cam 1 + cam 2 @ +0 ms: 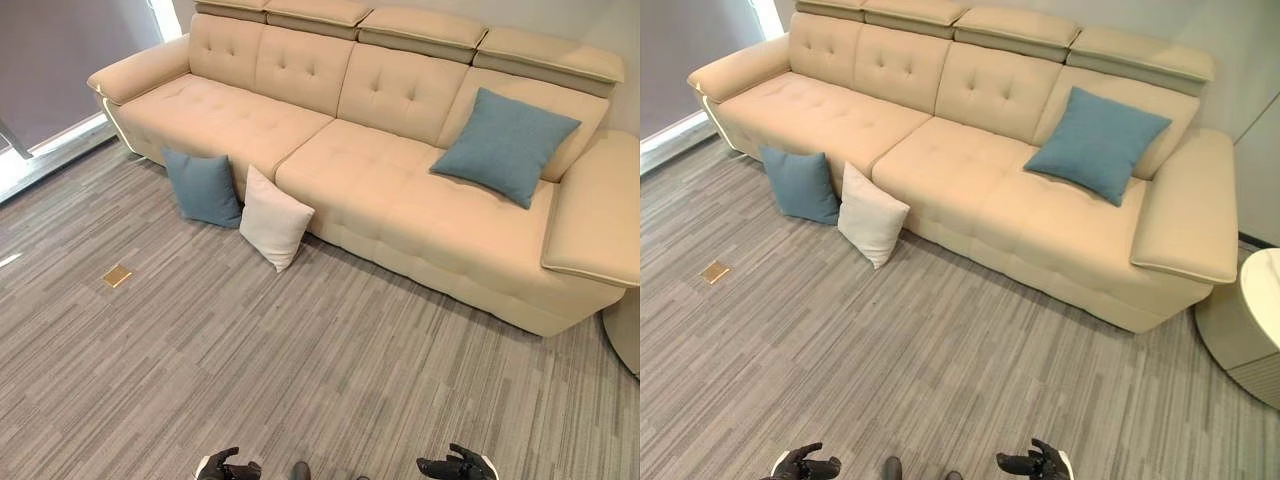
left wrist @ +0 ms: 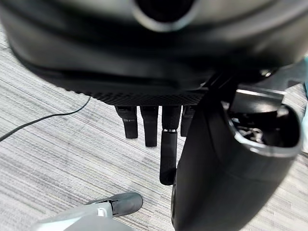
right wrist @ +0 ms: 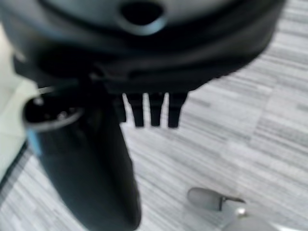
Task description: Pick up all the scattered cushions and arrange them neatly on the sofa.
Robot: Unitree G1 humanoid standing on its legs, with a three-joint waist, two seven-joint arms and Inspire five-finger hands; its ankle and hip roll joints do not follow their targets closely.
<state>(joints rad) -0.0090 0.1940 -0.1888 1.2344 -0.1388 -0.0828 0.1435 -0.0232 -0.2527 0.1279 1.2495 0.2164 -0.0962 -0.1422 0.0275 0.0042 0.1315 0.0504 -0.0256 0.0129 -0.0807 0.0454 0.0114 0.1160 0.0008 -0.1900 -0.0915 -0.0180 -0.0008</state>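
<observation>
Cream sofa (image 1: 400, 190) runs across far side of room, tufted seat + back, headrest pads along top.

Cushions, 3 seen:
- teal cushion on sofa (image 1: 505, 145): on seat at right end, tilted on a corner, leaning against backrest, just beside right armrest.
- teal cushion on floor (image 1: 205, 187): standing on grey carpet (image 1: 300, 370), leaning against sofa front, left of centre.
- white cushion (image 1: 274, 218): on carpet just right of floor teal one, leaning on sofa front, standing on a corner. The two look to touch or nearly so at adjacent edges; cannot tell which.

Small brass floor plate (image 1: 117, 276) set in carpet, left, well apart from cushions.
Round pale side table (image 1: 1250, 320) at right, near sofa's right armrest.
Window w/ dark blind (image 1: 60, 60) at far left.

Hands: left hand (image 1: 228, 467) low at near edge, left of centre; right hand (image 1: 455, 465) low at near edge, right of centre. Both well apart from all cushions, nothing in either. Left wrist view: fingers (image 2: 168, 154) hang straight, spread from thumb, over bare carpet. Right wrist view: fingers (image 3: 155, 111) likewise straight and relaxed, thumb apart, carpet beyond.
</observation>
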